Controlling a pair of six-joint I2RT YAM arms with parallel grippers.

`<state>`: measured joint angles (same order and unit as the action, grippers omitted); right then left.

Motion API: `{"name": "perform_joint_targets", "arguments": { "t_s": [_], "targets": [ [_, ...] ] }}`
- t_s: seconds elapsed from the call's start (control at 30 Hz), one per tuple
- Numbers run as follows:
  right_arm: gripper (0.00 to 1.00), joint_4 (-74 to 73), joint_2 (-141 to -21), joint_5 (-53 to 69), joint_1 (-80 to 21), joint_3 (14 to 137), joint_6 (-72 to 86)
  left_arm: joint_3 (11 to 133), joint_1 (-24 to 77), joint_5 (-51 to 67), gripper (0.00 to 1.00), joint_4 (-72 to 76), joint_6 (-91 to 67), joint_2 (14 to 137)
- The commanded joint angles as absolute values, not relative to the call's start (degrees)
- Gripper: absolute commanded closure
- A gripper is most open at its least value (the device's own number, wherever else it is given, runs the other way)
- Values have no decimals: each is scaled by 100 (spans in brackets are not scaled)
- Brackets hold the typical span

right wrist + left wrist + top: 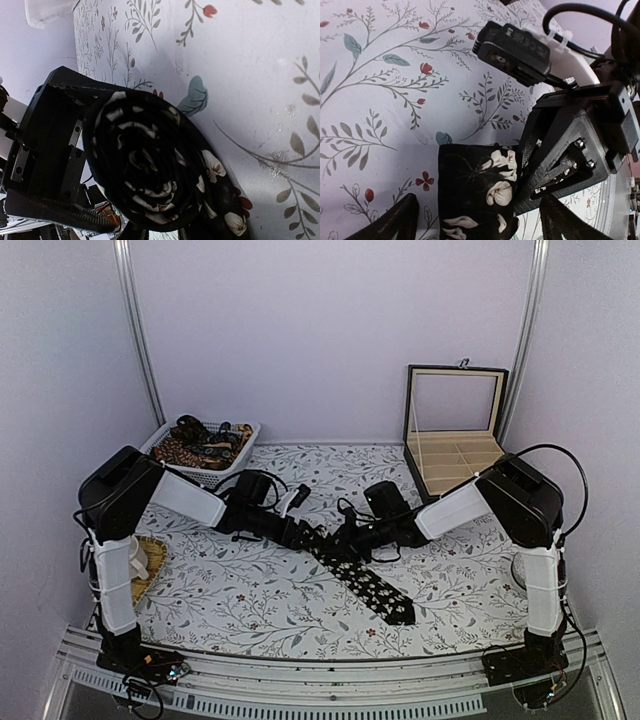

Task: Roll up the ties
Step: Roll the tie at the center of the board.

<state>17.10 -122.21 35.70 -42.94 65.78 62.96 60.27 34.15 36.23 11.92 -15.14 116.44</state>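
Pinches the rolled end (pixel 150 165) of the long black fabric necktie with pale flower print (pixel 372 587) in the right gripper (pixel 347 540), jaws drawn close on the coil. Sets the left gripper (pixel 480 222) spread wide, one finger on either side of the same dark fabric, apparently gripping nothing. Works in front and to the left of the black-framed open compartment box (pixel 457 370), with the unrolled wide blade trailing farther from that box, toward the near table edge. Looks mid-roll. Keep the pinch firm and the coil's edges flush. Steady the coil with the free jaws only once square. Turn it straight along the flat strip, without skew. Leaves more patterned ties (pixel 195 445) in the white plastic basket (pixel 215 478), well left of the box.
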Motion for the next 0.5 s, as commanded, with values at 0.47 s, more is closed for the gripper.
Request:
{"name": "perform_joint_targets", "arguments": {
  "t_s": [0.47],
  "targets": [
    [81,1410,-12463,3433,-4211,6518,6166,5830,3527,3222,52,733,-1694,12093]
  ]
}}
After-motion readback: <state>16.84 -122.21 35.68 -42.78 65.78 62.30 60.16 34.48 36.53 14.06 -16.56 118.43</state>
